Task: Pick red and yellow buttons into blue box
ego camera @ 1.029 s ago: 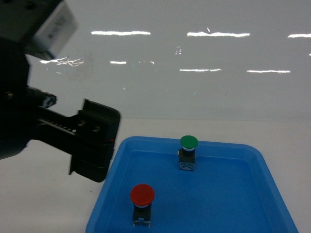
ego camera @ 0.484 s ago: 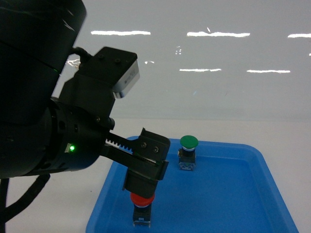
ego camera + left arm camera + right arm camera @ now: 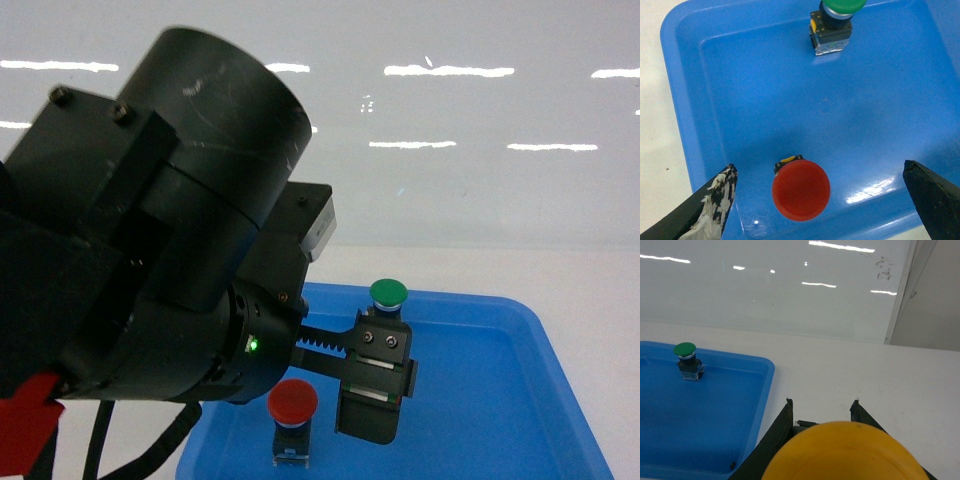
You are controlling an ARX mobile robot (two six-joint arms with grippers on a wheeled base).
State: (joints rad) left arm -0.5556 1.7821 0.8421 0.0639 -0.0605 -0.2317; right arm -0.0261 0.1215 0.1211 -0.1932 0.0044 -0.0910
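Heads up, your left arm (image 3: 150,250) fills much of the head view, so the left side of the table is hidden behind it and the blue box isn't visible in any view. Half a second ago that arm sat higher and further left; now it has moved down and to the right.

The shallow blue tray (image 3: 500,420) lies under the left gripper (image 3: 820,200). Its near edge is cut off in the head view. It holds two buttons, both standing upright and well apart.

The left gripper is spread wide, and in its wrist view only the two finger tips poke in at the bottom corners. The red button (image 3: 801,189) sits between them, closer to the left finger, touching neither. The green button (image 3: 836,20) is beyond it at the far side of the tray, cap partly cropped.

Your right gripper (image 3: 822,412) is pinching the yellow button (image 3: 847,452), whose cap bulges up between the fingers; its lower part is out of frame.
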